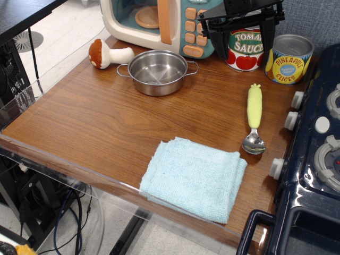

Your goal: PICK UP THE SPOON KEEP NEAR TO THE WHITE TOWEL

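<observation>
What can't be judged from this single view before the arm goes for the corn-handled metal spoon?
- Black gripper: its upper body is cut off by the top edge; the fingers hang apart.
- Red-and-white tomato sauce can: partly covered by the gripper.
- Toy microwave: top cropped by the frame.
- Dark blue toy stove: runs off the right edge.
- Yellow-green handled spoon and pale blue terry towel: touching or apart is unclear.
</observation>
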Controlling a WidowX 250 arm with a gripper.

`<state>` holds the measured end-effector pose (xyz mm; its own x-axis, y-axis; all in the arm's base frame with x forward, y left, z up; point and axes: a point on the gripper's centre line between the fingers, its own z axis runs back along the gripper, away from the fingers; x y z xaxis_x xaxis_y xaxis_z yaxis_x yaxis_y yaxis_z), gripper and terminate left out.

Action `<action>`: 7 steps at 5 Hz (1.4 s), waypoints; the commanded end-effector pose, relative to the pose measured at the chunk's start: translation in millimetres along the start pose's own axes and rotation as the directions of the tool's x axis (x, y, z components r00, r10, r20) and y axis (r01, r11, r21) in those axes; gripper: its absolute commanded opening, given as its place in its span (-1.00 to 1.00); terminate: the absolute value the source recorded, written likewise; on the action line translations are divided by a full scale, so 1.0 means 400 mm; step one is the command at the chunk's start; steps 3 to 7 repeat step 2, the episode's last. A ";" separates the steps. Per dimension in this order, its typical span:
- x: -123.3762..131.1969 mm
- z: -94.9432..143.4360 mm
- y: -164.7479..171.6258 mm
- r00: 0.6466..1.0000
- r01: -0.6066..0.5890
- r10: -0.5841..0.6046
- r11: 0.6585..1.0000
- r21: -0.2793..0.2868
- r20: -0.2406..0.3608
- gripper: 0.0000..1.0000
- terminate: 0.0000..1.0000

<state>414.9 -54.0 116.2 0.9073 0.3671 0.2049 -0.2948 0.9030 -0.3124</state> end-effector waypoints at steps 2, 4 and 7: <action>-0.049 0.082 0.025 0.998 0.014 -0.012 0.999 -0.029 0.062 1.00 1.00; -0.049 0.082 0.025 0.998 0.014 -0.012 0.999 -0.029 0.062 1.00 1.00; -0.049 0.082 0.025 0.998 0.014 -0.012 0.999 -0.029 0.062 1.00 1.00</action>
